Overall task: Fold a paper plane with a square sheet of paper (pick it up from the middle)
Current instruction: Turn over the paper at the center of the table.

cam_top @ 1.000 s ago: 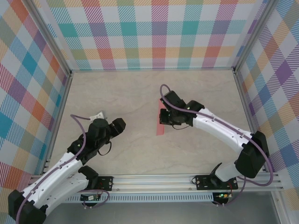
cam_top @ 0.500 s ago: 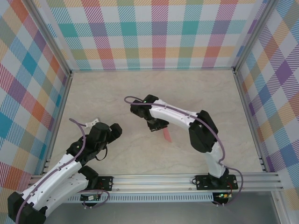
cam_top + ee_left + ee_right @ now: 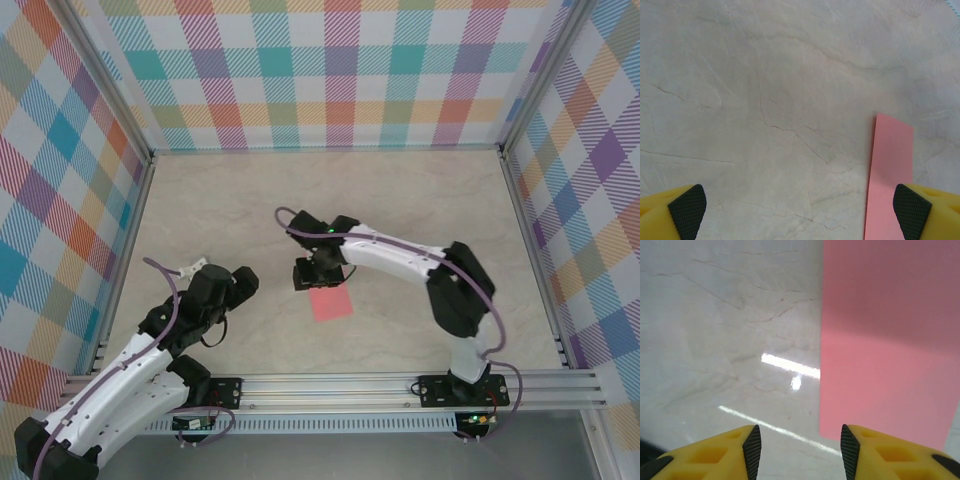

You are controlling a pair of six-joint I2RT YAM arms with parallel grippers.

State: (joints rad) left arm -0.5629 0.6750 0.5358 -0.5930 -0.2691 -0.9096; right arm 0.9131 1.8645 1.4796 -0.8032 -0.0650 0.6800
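The salmon-pink sheet of paper lies flat on the pale marbled table, front of centre, as a plain oblong piece. No point or crease shows on it. My right gripper hovers over its back part, open, with nothing between the fingers. In the right wrist view the paper lies ahead and to the right of the right gripper. My left gripper stands to the paper's left, open wide. From the left wrist, the paper runs past the right fingertip of the left gripper.
Plaid walls enclose the table on three sides, with aluminium posts at the back corners. A metal rail runs along the front edge at the arm bases. The right arm arches over the table's right half.
The right arm swung left and forward with the paper, then opened and let it go. The paper now lies flat nearer the front. The left gripper opened wider and drew back slightly.
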